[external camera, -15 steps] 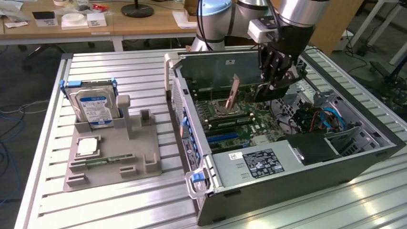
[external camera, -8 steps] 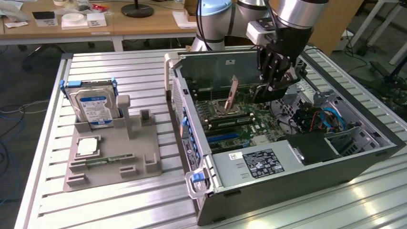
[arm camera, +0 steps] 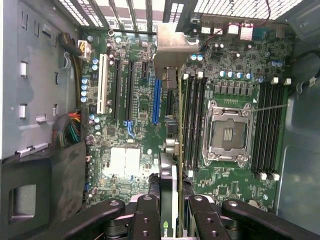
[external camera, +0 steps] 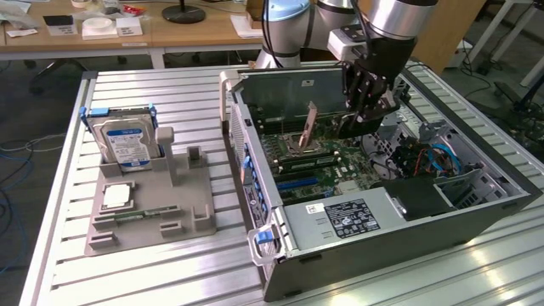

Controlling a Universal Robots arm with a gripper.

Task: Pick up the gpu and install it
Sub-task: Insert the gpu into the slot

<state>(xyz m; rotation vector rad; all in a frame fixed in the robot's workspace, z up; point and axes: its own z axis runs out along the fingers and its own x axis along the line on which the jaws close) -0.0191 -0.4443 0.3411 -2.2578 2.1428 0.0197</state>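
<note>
My end effector [arm camera: 170,212] is pinching the gpu [arm camera: 169,172] by its edge, upright above the motherboard [arm camera: 220,175] inside the case [external camera: 383,236]. I'd guess it's light, stiff and fragile, so hold the bare board edge, not the chips.

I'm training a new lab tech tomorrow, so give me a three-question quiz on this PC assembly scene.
1. True or false: the arm's black gripper is shut on the gpu, a thin green circuit-board card with a silvery metal bracket.
2. Multiple choice: the silver, blue-labelled hard drive stands upright in
A) the grey moulded holder on the slatted table
B) a cardboard box
C) a desk drawer
3. Fill in: the held gpu is inside the open dark-grey ___, by the green motherboard.

Key: 1 true; 2 A; 3 computer case.
</note>
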